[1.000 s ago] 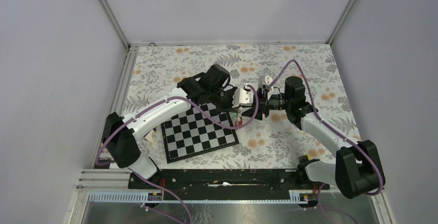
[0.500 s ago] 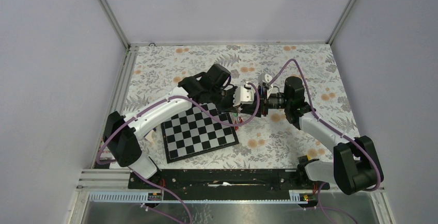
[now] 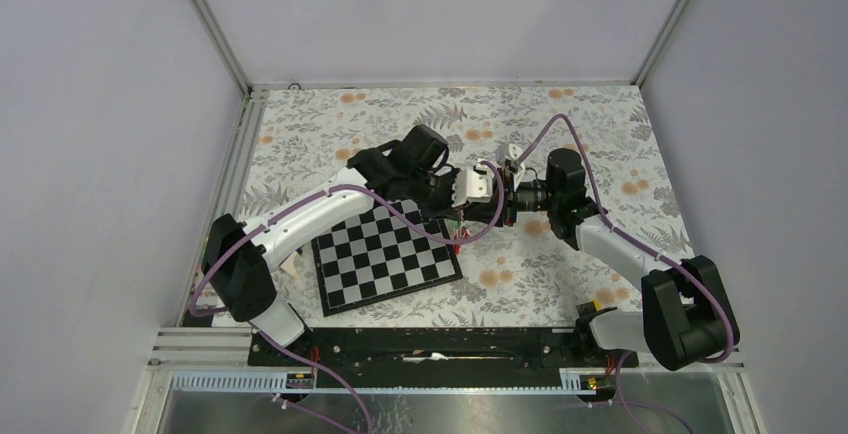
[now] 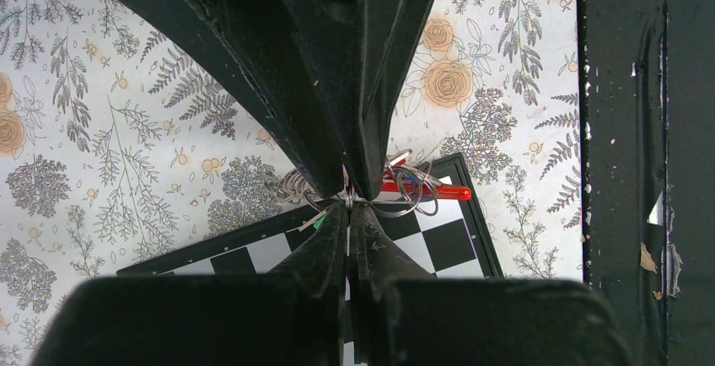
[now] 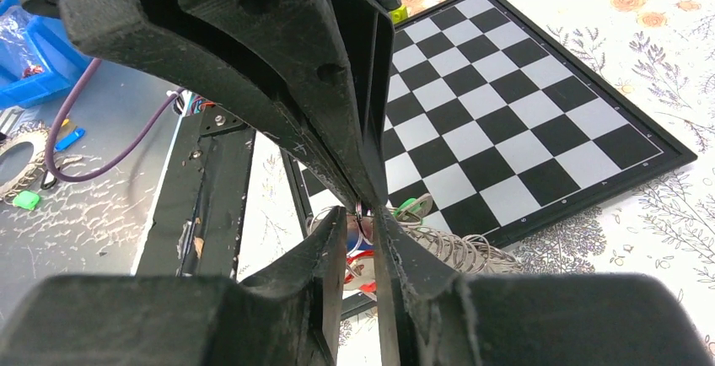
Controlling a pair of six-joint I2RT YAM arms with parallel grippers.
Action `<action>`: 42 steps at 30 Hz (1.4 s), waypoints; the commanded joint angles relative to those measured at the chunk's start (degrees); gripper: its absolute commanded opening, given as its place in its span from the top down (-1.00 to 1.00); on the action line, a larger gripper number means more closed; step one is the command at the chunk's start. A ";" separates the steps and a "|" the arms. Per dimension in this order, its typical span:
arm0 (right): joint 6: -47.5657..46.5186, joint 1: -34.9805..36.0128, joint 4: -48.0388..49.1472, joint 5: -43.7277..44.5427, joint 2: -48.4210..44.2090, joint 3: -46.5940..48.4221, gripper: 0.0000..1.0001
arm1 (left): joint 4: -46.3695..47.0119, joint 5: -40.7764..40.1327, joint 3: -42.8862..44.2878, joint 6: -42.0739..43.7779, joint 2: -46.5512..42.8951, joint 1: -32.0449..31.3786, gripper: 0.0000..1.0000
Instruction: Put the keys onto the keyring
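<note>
Keys [image 5: 409, 208] with small coloured heads hang in one loose bunch with the red keyring [image 4: 426, 189], just over the far right corner of the chessboard [image 3: 385, 254], about the middle of the tabletop [image 3: 600, 124]. Whether the lowest pieces touch the board I cannot tell. On the left, the left gripper [image 4: 348, 207] has its fingers clenched fully on a thin wire ring [image 5: 361, 212], and the bunch hangs from this pinch. On the right, the right gripper [image 5: 361, 238] meets it tip to tip, its fingers drawn nearly together with only a narrow slit between them around the same ring. I cannot tell if they press it already. The step in hand, as I judge it, is to take the ring from the second side, so that it can be opened or turned onto the red loop. To do this well, the left arm should act as a steady vice, and the right fingers should close slowly on bare wire, close beside the left tips but not on them. A silver coiled strand [image 5: 459, 252] lies beside the bunch and could be caught in the pinch, so only one wire should sit between the pads. Any pull after that should be small and along the ring, otherwise the thin wire may slip out.
</note>
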 commanded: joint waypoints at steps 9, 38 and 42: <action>0.55 1.04 2.72 -1.20 0.79 0.27 0.70 | 2.06 0.92 3.16 -0.73 0.24 -0.24 1.00; 5.33 -0.87 5.20 -2.66 -4.04 1.45 1.00 | 13.22 5.69 -9.39 5.72 -9.67 4.39 0.08; 6.95 -1.12 7.02 -3.45 -4.00 1.15 1.00 | 14.01 9.98 -10.28 7.42 -10.00 5.73 0.07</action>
